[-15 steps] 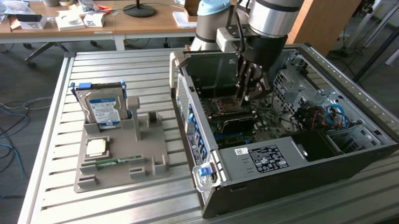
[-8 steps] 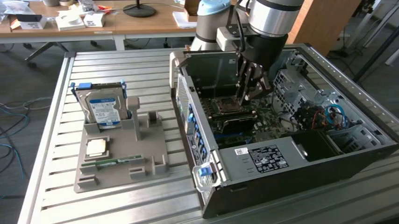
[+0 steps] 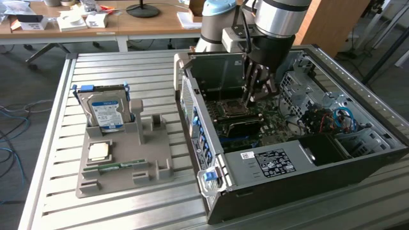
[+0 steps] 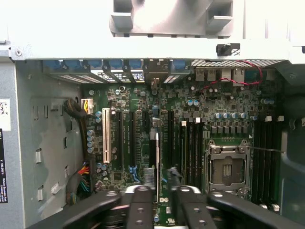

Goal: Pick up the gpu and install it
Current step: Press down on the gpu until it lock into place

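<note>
Now, gripper (image 4: 162,206): lowered into the open computer case (image 3: 300,179) over the motherboard (image 4: 143,119). Its two fingers (image 4: 140,207) stand apart, empty, above a thin card standing on edge.
Held thing: none. The gpu (image 4: 157,162) is edge-on in the wrist view. In the exterior view it is a dark block just under the fingertips (image 3: 243,127).
Position: the gpu stands among the long black expansion slots (image 4: 127,138), between the white slot (image 4: 106,136) and the CPU socket (image 4: 226,167). I cannot tell whether its lower edge is fully in its slot.
Doing this step well: judging by the wrist view, the card should be kept upright and parallel to the slot. Its edge should sit square over the slot's length, and the bracket end should line up with the rear openings of the case. Pressure should go straight down, since a tilt could catch the neighbouring slots or the capacitors nearby.
Around the case: a grey holder (image 3: 160,167) lies on the slatted table (image 3: 51,143) toward the exterior view's left. It carries a hard drive (image 3: 105,110) and a memory stick (image 3: 118,166).
Writing: a black-and-white sticker (image 3: 275,161) on the case wall, a blue-white label on the hard drive and a white label (image 4: 4,114) in the wrist view all carry print. None of it can be read, and no brand can be made out.
</note>
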Available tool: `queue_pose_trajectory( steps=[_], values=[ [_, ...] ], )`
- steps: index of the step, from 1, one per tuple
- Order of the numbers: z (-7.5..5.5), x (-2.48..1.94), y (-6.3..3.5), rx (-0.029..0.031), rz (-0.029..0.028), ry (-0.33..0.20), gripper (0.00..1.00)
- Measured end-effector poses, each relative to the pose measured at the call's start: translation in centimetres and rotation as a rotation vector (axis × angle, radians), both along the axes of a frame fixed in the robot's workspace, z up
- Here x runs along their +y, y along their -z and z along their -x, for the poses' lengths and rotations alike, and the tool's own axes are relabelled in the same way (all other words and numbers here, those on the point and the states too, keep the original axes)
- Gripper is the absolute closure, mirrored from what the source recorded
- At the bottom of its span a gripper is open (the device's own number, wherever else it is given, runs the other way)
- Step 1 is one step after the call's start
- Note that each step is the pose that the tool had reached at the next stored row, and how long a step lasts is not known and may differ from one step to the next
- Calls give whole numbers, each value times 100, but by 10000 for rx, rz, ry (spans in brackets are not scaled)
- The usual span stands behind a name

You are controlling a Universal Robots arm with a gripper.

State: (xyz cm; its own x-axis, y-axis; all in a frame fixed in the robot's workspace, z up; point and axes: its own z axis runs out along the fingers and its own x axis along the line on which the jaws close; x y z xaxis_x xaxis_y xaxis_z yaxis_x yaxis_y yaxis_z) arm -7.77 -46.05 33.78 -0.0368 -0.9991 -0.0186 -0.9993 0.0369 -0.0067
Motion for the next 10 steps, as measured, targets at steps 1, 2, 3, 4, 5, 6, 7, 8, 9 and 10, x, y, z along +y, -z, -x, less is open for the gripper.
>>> queue_pose_trajectory(
  steps=[1, 2, 3, 4, 5, 6, 7, 8, 9, 10],
  values=[
    [0, 0, 0, 0, 0, 0, 74],
    [0, 0, 0, 0, 0, 0, 80],
    [0, 0, 0, 0, 0, 0, 86],
    [0, 0, 0, -1, 0, 0, 86],
    [0, 0, 0, 0, 0, 0, 89],
    [0, 0, 0, -1, 0, 0, 89],
    [0, 0, 0, -1, 0, 0, 89],
    [0, 0, 0, 0, 0, 0, 89],
    [0, 0, 0, 0, 0, 0, 89],
    [0, 0, 0, 0, 0, 0, 89]
  ],
)
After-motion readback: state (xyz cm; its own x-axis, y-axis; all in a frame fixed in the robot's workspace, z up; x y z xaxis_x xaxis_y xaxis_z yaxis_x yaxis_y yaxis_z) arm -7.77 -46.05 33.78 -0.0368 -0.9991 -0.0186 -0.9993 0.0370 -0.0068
